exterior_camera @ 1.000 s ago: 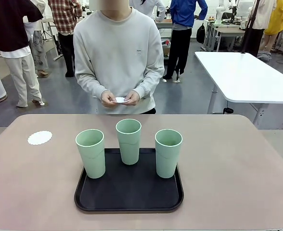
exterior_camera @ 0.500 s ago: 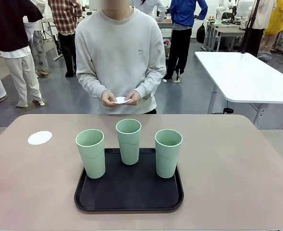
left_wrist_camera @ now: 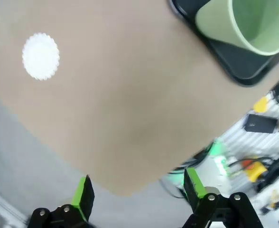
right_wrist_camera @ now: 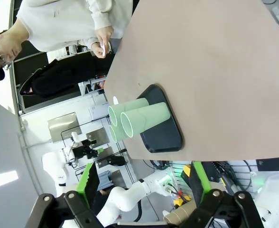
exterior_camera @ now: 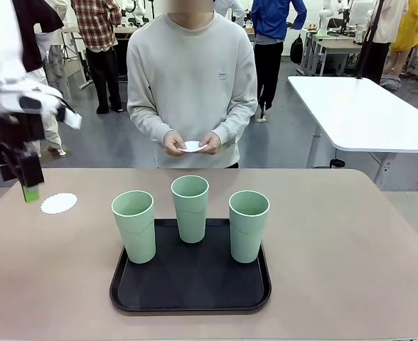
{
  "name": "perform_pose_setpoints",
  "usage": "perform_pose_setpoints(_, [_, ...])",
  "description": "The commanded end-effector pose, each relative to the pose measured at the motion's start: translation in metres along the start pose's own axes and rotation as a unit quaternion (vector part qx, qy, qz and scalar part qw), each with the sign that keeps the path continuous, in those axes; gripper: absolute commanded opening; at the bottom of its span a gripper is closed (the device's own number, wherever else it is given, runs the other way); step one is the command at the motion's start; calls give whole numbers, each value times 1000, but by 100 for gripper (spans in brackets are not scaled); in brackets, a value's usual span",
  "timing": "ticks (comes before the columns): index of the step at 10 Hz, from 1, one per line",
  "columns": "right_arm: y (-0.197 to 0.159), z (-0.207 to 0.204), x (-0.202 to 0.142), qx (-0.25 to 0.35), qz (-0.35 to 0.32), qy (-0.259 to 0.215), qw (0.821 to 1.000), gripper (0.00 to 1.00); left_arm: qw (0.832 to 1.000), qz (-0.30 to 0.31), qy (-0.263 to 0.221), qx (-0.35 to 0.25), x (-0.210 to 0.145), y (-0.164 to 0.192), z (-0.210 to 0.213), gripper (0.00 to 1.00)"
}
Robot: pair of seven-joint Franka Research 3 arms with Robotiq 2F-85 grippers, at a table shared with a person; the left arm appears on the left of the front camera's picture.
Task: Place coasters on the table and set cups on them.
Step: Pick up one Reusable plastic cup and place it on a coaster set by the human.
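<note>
Left gripper (exterior_camera: 25, 186) hangs released, jaws wide and empty, well above the far left edge of the surface (exterior_camera: 337, 241), with one coaster (exterior_camera: 58, 204) lying flat right beside it. Right gripper (right_wrist_camera: 143, 183) sits high up, jaws spread, nothing in them. The three cups (exterior_camera: 190, 208) stand close together on the black tray (exterior_camera: 188, 297), none on a coaster yet. At the far side the person's hands (exterior_camera: 210, 142) hold what looks like a second coaster (exterior_camera: 193, 147).

The danger: that doily is thin paper, so a brush from a green pad could slide or crumple it. The cups are tall, so a clumsy pinch could topple a neighbour.

The surface is matte beige-pink. Behind it are a white table (exterior_camera: 365, 114) and people standing about a busy workshop.
</note>
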State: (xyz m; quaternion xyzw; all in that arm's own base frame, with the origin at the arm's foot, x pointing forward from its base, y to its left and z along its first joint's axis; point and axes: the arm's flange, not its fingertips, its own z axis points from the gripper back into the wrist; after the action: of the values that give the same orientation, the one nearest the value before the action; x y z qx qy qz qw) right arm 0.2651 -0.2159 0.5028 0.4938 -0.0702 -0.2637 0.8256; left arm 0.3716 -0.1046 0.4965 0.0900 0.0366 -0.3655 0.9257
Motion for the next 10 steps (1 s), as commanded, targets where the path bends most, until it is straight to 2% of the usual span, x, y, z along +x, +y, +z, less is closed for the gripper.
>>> perform_pose_setpoints(1, [-1,0,-1,7,1,2,1000,100,998,-24,-38,38,6,-3,-29,100])
perform_pose_setpoints(3, [-1,0,-1,7,1,2,1000,100,996,-29,-81,-35,12,-7,-32,100])
perform_pose_setpoints(4, [-1,0,-1,7,1,2,1000,100,989,29,-103,-104,0,-6,-16,100])
perform_pose_setpoints(5, [-1,0,-1,7,1,2,1000,100,998,-34,-48,16,17,-14,-31,100])
perform_pose_setpoints(7, [-1,0,-1,7,1,2,1000,100,998,-34,-48,16,17,-14,-31,100])
perform_pose_setpoints(8, [-1,0,-1,7,1,2,1000,100,997,-19,-67,-20,13,-9,-29,100])
perform_pose_setpoints(9, [-1,0,-1,7,1,2,1000,100,970,-102,-194,-109,-6,11,-29,100])
perform_pose_setpoints(10, [-1,0,-1,7,1,2,1000,100,930,-159,-291,-158,-17,34,-38,100])
